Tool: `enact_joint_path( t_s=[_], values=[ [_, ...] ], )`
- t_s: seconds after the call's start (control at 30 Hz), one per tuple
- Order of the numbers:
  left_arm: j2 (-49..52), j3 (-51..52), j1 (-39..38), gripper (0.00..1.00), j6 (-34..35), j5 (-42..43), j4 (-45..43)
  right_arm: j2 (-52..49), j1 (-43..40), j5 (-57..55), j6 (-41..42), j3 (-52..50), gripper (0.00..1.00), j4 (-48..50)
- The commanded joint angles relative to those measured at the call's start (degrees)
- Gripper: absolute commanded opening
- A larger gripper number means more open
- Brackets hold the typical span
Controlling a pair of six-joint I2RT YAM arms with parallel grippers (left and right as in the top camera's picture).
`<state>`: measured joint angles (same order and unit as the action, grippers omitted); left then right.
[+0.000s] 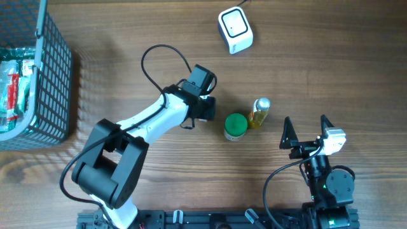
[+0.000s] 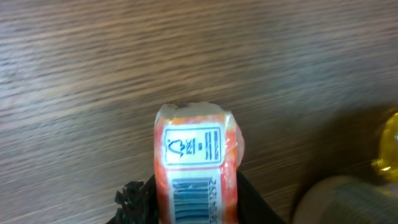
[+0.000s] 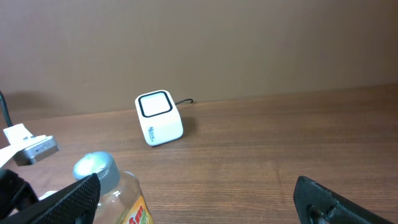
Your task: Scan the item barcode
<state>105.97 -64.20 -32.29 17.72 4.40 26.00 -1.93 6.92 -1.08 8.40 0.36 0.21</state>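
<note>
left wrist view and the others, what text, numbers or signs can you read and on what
Packet: barcode and boxed symbol show; digits and small print too blurred.
Scanner: blue side print too small.
Bottle: red label letters cut off.
Nothing quotable.

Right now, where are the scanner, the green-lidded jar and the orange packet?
scanner (image 1: 234,27), overhead view, its white top face.
green-lidded jar (image 1: 236,124), overhead view, its lid.
orange packet (image 2: 194,146), left wrist view, its white label.

Soft even light, faint shadows, packet close-up slightly blurred
</note>
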Motion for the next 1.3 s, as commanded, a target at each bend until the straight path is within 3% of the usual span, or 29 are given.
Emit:
enact_joint_path(
  t_s=[0.0,0.1,0.23,0.37,0.63,0.7,0.83,1.07,1.27],
  values=[
    [0.66,-0.31,-1.62,0.29,2.73,0.0,-1.9,0.0,-0.2,0.79,0.74,-0.07,1.0,0.2],
    [0.66,-0.31,-1.68,0.31,2.73,0.04,-1.92,0.0,-0.2,0.79,0.74,-0.07,1.0,0.2],
    [0.66,-0.31,-1.68,0.54,2.69,0.02,-1.81,0.0,-0.2,0.79,0.74,-0.07,1.0,0.2],
    [-0.44,-1.51,-1.01,0.63,2.05,-0.66,-1.33,0.0,-0.2,0.76,0.74,-0.07,1.0,0.2],
    [-11.39,-18.47,4.42,0.72,1.4,-20.37,10.25,0.0,-0.2,0.79,0.76,-0.07,1.0,0.2],
    [-14.49,-22.51,6.75,0.72,-4.13,-22.56,11.13,0.0,-0.2,0.76,0.74,-0.07,1.0,0.2],
    [-20.52,-26.99,14.47,0.73,-10.34,-28.65,10.67,0.0,-0.2,0.76,0.74,-0.07,1.0,0.2],
    [-24.79,-27.41,37.09,0.94,-18.03,-32.39,5.64,0.0,-0.2,0.79,0.74,-0.07,1.0,0.2],
    [-21.57,-27.41,56.19,1.0,-25.31,-18.86,5.6,0.0,-0.2,0.79,0.76,-0.07,1.0,0.2]
  ],
)
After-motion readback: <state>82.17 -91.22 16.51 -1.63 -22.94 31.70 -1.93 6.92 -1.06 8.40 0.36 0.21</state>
